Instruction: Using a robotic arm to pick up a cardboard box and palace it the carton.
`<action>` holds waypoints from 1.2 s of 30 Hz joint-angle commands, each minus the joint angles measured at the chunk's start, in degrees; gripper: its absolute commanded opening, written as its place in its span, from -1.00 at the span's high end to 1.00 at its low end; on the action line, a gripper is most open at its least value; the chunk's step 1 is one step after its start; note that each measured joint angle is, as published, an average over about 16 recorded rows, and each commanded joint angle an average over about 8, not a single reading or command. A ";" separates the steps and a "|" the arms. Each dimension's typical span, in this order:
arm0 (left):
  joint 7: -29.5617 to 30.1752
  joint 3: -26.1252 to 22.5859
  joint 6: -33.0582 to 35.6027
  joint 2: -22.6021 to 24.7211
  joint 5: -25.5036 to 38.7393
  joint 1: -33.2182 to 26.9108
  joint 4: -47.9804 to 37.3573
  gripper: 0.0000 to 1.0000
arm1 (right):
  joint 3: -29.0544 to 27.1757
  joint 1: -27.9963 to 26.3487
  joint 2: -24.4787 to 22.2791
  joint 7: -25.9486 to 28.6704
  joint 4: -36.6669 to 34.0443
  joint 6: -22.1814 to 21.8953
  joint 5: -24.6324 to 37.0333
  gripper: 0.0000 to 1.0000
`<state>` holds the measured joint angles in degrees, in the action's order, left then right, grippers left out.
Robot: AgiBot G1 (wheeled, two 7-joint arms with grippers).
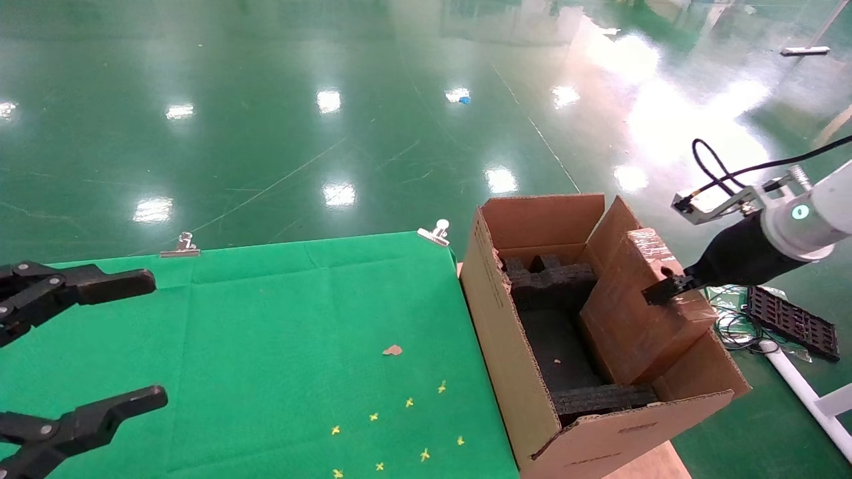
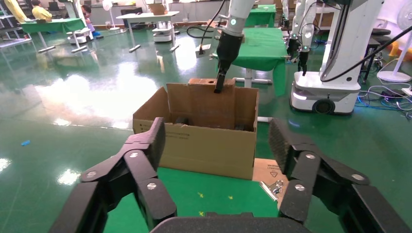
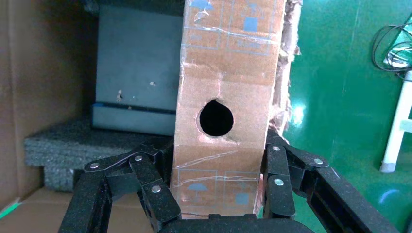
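Head view: right gripper (image 1: 659, 291), jaws clamped on the cardboard box (image 1: 639, 313), holds it tilted inside the carton (image 1: 532, 372). Left gripper (image 1: 100, 346) hovers over the green table (image 1: 266, 346), jaws apart.

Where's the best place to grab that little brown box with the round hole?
Probably where the right gripper pinches it now: the cardboard box is slim, so fingers close across its two wide faces at the end beside the hole, coming from above the carton.

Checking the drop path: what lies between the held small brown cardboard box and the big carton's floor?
Head view: small cardboard box over carton; below it black foam, partly hidden.
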<state>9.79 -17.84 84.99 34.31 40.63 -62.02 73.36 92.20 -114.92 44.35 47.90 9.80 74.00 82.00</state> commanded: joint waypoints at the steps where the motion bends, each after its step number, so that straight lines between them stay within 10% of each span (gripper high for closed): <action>1: 0.00 0.00 0.00 0.00 0.00 0.00 0.00 -1.00 | 0.20 0.92 0.86 0.33 -0.52 -0.68 0.24 1.00; 27: -0.03 -0.06 -0.03 -0.03 -0.04 -0.01 0.00 -1.00 | -5.09 17.07 3.87 -7.40 -4.21 -13.15 -8.10 1.00; 36: -0.04 -0.08 -0.04 -0.03 -0.06 -0.02 0.00 -1.00 | -5.93 18.41 4.03 -10.49 -6.07 -13.19 -9.37 -1.00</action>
<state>9.75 -17.92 84.95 34.28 40.57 -62.03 73.36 86.38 -96.76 48.42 37.43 3.80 60.73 72.81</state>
